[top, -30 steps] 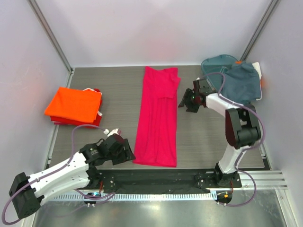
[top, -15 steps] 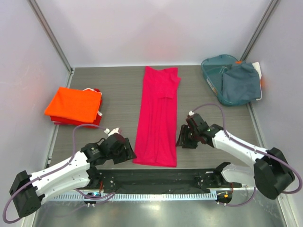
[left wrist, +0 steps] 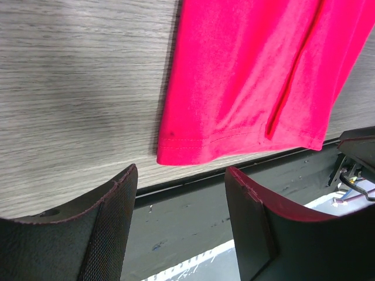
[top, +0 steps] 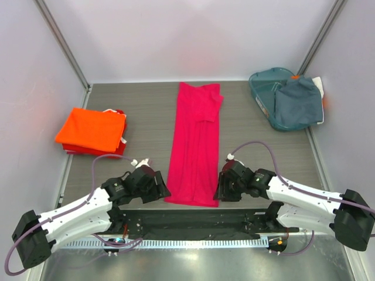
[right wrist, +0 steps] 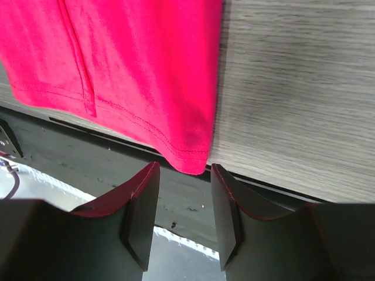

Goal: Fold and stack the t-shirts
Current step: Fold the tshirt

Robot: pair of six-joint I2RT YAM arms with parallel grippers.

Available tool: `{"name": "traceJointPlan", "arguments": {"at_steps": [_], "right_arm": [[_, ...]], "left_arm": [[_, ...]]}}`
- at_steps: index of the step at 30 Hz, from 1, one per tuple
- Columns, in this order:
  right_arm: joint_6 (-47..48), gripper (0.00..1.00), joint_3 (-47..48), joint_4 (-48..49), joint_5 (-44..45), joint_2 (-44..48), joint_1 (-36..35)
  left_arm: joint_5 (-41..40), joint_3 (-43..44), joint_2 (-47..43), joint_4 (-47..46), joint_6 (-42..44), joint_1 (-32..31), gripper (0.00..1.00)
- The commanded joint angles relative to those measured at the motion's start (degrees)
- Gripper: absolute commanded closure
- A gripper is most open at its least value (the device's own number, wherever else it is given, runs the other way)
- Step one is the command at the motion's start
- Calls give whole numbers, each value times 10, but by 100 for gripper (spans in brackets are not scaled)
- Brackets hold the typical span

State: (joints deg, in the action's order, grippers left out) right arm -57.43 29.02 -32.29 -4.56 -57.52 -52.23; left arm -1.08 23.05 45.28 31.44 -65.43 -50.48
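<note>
At the near edge of the table (top: pixel 263 134), the magenta t-shirt (top: pixel 195 140) lies lengthwise away from us; we hold the left gripper (top: pixel 161 190) and the right gripper (top: pixel 220 188) with jaws apart and empty, each beside its own hem corner.

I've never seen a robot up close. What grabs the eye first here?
A magenta-pink t-shirt, folded into a long strip, runs down the middle of the table. The left hand and right hand sit open at its two near corners. A folded orange t-shirt lies at the left, and a teal basket holding a grey-blue t-shirt stands at the far right.
</note>
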Motion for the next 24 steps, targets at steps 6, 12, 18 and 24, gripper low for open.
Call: {"name": "traceJointPlan", "arguments": {"at_steps": [6, 12, 18, 24], "right_arm": [[-17, 57, 12, 1, 37, -36, -11], [-12, 58, 7, 21, 34, -80, -11], [-15, 62, -9, 74, -1, -103, -16], [-15, 85, -6, 71, -3, -95, -16]], "left_arm": [[6, -4, 20, -33, 11, 3, 37], [9, -12, 39, -52, 11, 4, 38], [9, -20, 60, -77, 11, 3, 41], [29, -18, 88, -103, 14, 3, 47]]}}
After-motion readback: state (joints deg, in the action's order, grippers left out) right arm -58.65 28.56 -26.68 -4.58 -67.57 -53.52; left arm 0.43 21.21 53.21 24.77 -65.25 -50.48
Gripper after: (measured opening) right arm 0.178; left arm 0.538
